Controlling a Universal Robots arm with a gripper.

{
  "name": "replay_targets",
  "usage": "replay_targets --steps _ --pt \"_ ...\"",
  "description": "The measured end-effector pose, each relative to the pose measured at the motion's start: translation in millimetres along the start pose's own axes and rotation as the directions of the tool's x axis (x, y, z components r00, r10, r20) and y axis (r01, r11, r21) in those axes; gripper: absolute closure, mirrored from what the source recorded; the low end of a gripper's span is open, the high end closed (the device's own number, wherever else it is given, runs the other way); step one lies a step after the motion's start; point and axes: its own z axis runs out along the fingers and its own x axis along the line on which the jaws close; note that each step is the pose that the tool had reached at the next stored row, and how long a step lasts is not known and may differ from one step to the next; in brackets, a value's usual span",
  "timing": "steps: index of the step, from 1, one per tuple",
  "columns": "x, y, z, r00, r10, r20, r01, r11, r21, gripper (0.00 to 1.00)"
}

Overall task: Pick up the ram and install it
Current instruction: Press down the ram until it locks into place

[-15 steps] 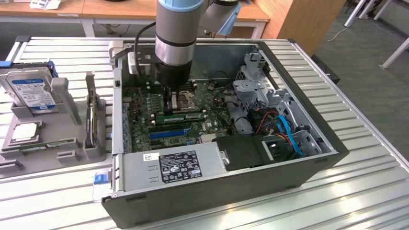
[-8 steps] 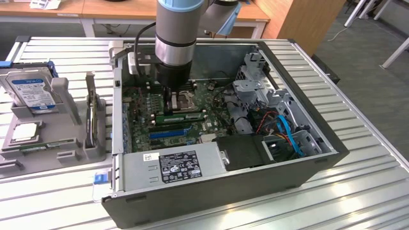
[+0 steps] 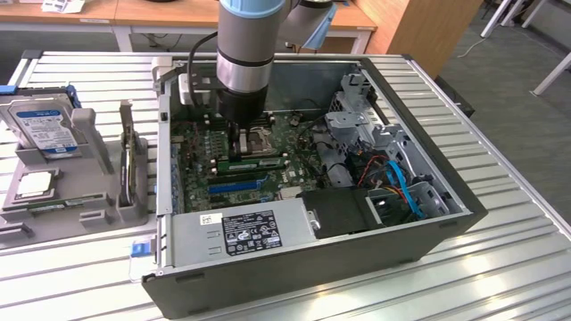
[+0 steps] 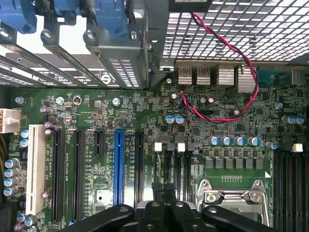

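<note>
Robot arm reaches straight down into an open PC case (image 3: 428,227) lying on its side on a slatted metal table (image 3: 499,267).

The claw (image 3: 239,152) is low over the big green main board (image 3: 200,154), right next to the metal processor socket (image 3: 261,142). The claw is clenched, fingers pressed together.

The ram (image 3: 259,164) is a thin green stick standing on edge in a slot, just beside the socket on the side nearer the blue slot (image 3: 237,188). The claw tip sits between its middle and its end toward the exterior view's left. Can't tell if the tip touches or pinches the stick.

Wrist view: black claw (image 4: 164,212) at the frame edge, fingers together, w/ the main board (image 4: 145,116) below it. It hangs over narrow dark slots w/ white clips, btwn the blue slot (image 4: 119,164) and the socket (image 4: 231,200). A twisted red wire pair (image 4: 241,63) loops near the rear ports.

Also in the case: grey power supply (image 3: 245,231) w/ a label, and blue cables (image 3: 402,187) on the exterior view's right.

Outside the case, on the exterior view's left, a grey holder (image 3: 98,200) carries a hard drive (image 3: 40,127) and a square silver chip (image 3: 34,184).
</note>
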Motion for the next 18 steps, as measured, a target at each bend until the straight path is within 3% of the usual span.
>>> replay_targets --steps 18 --pt "0.0 -0.1 1.7 1.0 0.0 0.0005 0.0 1.0 0.0002 0.9"
